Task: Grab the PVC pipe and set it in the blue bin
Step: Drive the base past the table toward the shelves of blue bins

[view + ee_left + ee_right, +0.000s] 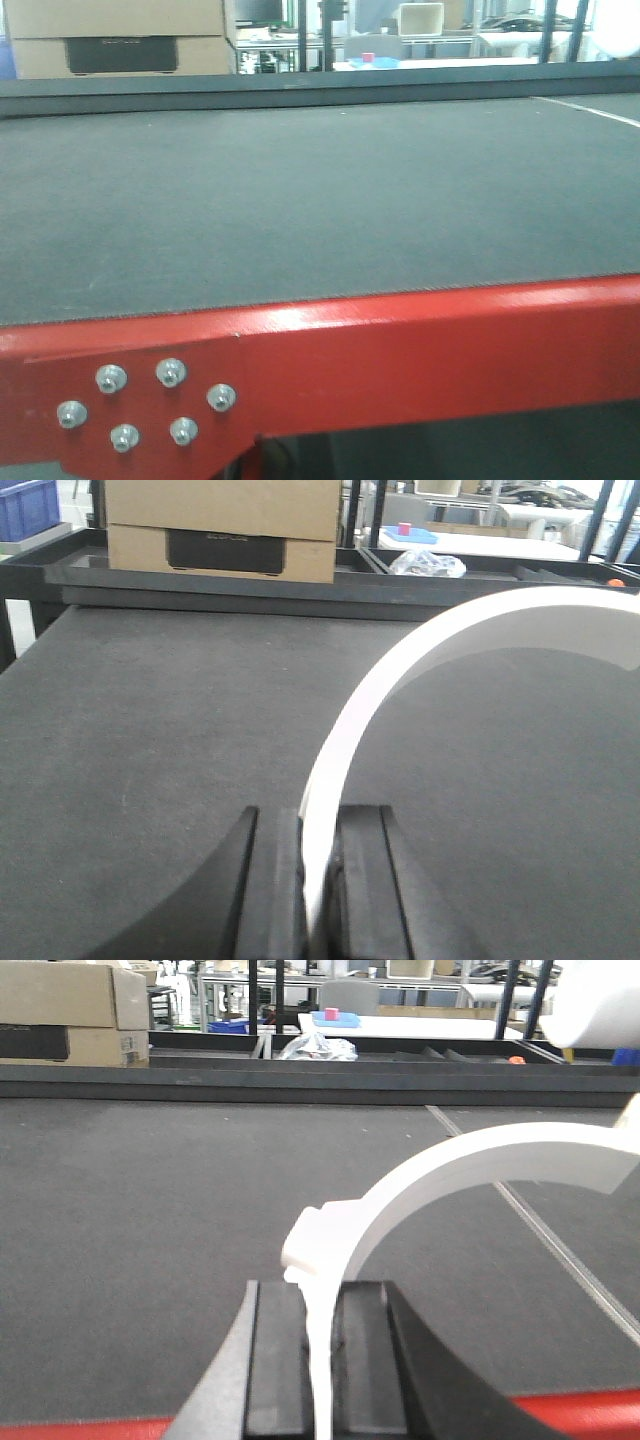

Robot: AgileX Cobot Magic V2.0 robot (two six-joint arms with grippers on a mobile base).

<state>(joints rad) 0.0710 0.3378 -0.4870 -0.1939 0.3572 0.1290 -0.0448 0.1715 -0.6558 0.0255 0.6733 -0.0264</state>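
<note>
In the left wrist view a white PVC pipe [400, 665] shows as a thin curved wall arching up and to the right, and my left gripper [318, 815] is shut on its edge. The right wrist view shows a white PVC pipe rim [450, 1165] with a small lug, pinched between the black fingers of my right gripper [320, 1290], which is shut on it. Both hang above the dark grey table mat [300, 190]. A blue bin [25, 505] sits far back at the left, off the table. The front view shows neither pipe nor grippers.
The table has a red front edge [400, 350] with several bolts. A black rail [300, 580] runs along the far side, with cardboard boxes [220, 520] behind it. A pale line [540, 1230] crosses the mat on the right. A white rounded shape [595, 1000] fills the top right corner.
</note>
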